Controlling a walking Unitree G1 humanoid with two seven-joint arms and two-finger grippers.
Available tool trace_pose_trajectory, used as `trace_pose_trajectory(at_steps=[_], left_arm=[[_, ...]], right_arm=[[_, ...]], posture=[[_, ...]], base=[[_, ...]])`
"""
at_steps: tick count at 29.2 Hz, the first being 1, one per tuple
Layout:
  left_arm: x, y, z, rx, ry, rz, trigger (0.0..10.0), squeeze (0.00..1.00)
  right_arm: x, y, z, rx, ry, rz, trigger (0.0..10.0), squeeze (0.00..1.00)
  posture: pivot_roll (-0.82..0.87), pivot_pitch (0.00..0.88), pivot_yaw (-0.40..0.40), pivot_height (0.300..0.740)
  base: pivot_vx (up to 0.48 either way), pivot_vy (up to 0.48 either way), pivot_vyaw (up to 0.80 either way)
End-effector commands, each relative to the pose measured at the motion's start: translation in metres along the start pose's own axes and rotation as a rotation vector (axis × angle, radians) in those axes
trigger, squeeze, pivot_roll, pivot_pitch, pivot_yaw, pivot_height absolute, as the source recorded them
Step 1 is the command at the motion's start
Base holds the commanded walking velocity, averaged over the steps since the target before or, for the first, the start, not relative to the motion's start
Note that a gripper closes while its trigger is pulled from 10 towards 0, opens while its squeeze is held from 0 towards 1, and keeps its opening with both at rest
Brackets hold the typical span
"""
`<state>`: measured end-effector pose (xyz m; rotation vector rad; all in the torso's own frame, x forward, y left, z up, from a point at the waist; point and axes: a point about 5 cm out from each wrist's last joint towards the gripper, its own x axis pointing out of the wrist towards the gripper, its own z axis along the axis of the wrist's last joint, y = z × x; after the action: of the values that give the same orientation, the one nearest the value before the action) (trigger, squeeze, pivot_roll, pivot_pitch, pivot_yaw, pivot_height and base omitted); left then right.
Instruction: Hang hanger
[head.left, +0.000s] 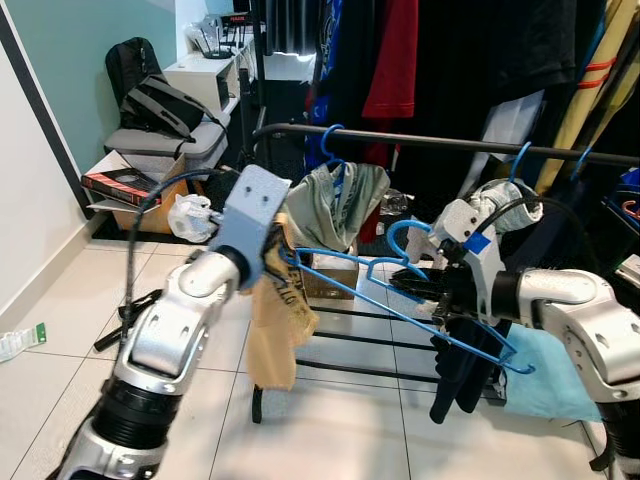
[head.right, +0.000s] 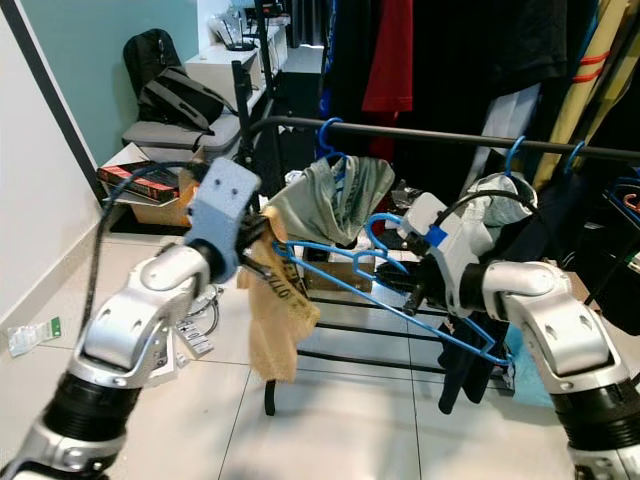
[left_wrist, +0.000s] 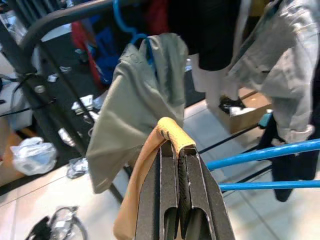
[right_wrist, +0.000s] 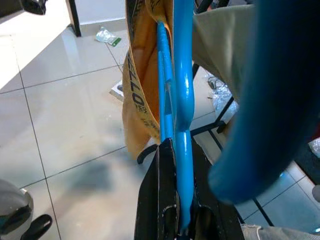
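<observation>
On my far left I see a backpack (head.left: 150, 95) on a chair and a red-and-black package in an open cardboard box, with a white bag (head.left: 190, 217) on the floor beside them. The black rail (head.left: 440, 143) runs across ahead of me, already crowded: a grey garment (head.left: 340, 200) on a blue hook, dark clothes and a red shirt (head.left: 392, 55) behind. My left gripper (left_wrist: 178, 156) is clenched on the tan cloth (head.left: 275, 325), which drapes off the near end of the blue hanger (head.left: 400, 300). The hanger slants across the middle, below the rail and not on it. My right gripper (right_wrist: 175, 150) is clamped on its wire near the hook end, hook curling up just beside it.
</observation>
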<state>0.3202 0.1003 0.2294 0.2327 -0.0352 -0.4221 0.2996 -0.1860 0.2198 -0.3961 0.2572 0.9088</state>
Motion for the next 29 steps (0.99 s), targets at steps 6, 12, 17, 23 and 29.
trace_pose_trajectory(at_steps=[6, 12, 17, 23, 29], left_arm=[[0.007, 0.004, 0.006, -0.084, 0.005, 0.027, 10.0, 0.00], [0.008, 0.004, 0.006, -0.097, 0.016, 0.041, 10.0, 0.00], [0.008, 0.003, 0.008, -0.158, 0.012, 0.021, 10.0, 0.00], [0.004, -0.010, 0.008, -0.203, -0.004, -0.083, 10.0, 0.00], [0.002, -0.021, -0.005, -0.183, 0.041, -0.129, 10.0, 0.00]], right_arm=[[0.010, 0.003, 0.003, -0.012, -0.001, 0.018, 10.0, 0.00], [0.012, 0.001, 0.005, -0.016, -0.004, 0.005, 10.0, 0.00], [0.014, -0.004, 0.005, -0.009, -0.003, -0.044, 10.0, 0.00], [0.016, -0.018, 0.009, -0.001, -0.022, -0.161, 10.0, 0.00], [0.015, -0.030, 0.019, 0.012, -0.072, -0.244, 10.0, 0.00]], posture=[[-0.09, 0.000, 0.016, 0.740], [-0.09, 0.000, 0.016, 0.740], [-0.09, 0.000, 0.015, 0.740], [-0.08, 0.000, 0.016, 0.740], [-0.09, 0.000, 0.015, 0.740]], base=[[0.000, 0.000, 0.00], [0.000, 0.000, 0.00], [0.000, 0.000, 0.00], [0.000, 0.000, 0.00], [0.000, 0.000, 0.00]])
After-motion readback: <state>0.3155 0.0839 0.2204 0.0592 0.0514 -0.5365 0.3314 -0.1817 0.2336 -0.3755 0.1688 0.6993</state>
